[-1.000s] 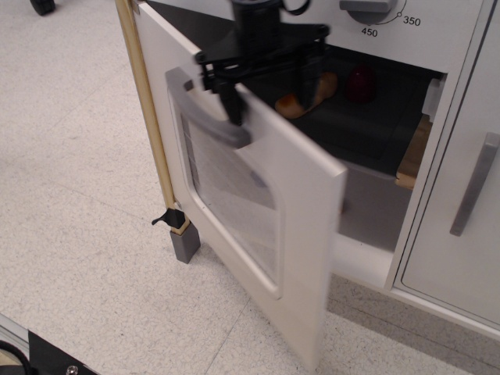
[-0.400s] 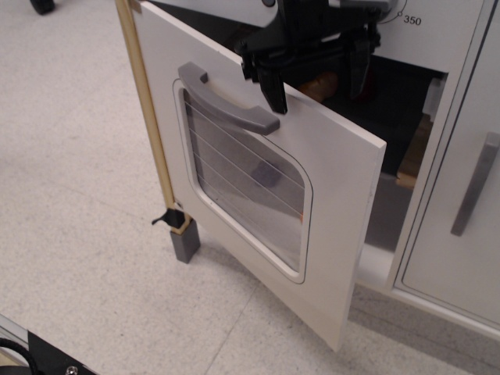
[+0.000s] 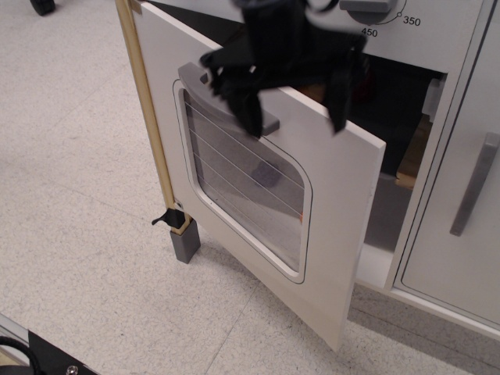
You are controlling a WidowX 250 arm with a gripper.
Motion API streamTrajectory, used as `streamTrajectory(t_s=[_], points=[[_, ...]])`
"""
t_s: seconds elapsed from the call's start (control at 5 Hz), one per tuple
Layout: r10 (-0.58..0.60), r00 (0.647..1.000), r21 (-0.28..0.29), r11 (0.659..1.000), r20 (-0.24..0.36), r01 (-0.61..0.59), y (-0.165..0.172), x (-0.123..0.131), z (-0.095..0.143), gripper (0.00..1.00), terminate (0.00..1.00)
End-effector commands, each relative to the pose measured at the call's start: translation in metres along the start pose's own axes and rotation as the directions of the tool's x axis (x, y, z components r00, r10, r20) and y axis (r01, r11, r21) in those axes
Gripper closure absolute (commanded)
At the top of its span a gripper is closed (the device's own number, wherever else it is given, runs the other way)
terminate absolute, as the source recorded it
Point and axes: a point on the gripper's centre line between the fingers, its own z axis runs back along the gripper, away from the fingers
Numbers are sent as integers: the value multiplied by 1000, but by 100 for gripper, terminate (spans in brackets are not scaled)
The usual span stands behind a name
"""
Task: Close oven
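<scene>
The white oven door (image 3: 332, 195) hangs partly open, hinged on the left at a wooden rail (image 3: 145, 109). Its rounded wire-lined window (image 3: 242, 187) faces me. The grey curved handle (image 3: 194, 78) is partly hidden by my gripper. The dark oven interior (image 3: 402, 98) shows behind the door's free edge. My black gripper (image 3: 295, 105) is blurred and open, its fingers spread wide over the door's top edge. The left finger (image 3: 248, 109) lies over the handle's right end and the right finger (image 3: 340, 101) is near the top edge. It holds nothing.
A plain white cabinet door with a straight grey bar handle (image 3: 474, 183) stands to the right. A temperature dial (image 3: 367, 6) sits above the oven. A grey foot (image 3: 186, 244) ends the wooden rail on the speckled floor (image 3: 78, 234).
The door swung further toward shut a second ago and has held still since. My gripper has moved a little, over the handle and the door's top edge.
</scene>
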Motion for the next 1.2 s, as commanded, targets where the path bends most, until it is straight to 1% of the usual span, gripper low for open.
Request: streamTrajectory(t_s=[0.0, 0.2, 0.4, 0.6, 0.8, 1.0], points=[[-176, 984, 33, 984, 41, 175, 23, -6, -44, 0, 0], [-186, 980, 63, 981, 72, 181, 24, 5, -68, 0, 0], [-191, 976, 59, 981, 107, 185, 13, 24, -83, 0, 0], [-204, 971, 30, 979, 127, 202, 1, 39, -92, 0, 0], [-230, 959, 17, 973, 163, 231, -11, 50, -97, 0, 0], [-251, 940, 6, 966, 231, 257, -24, 64, -103, 0, 0]])
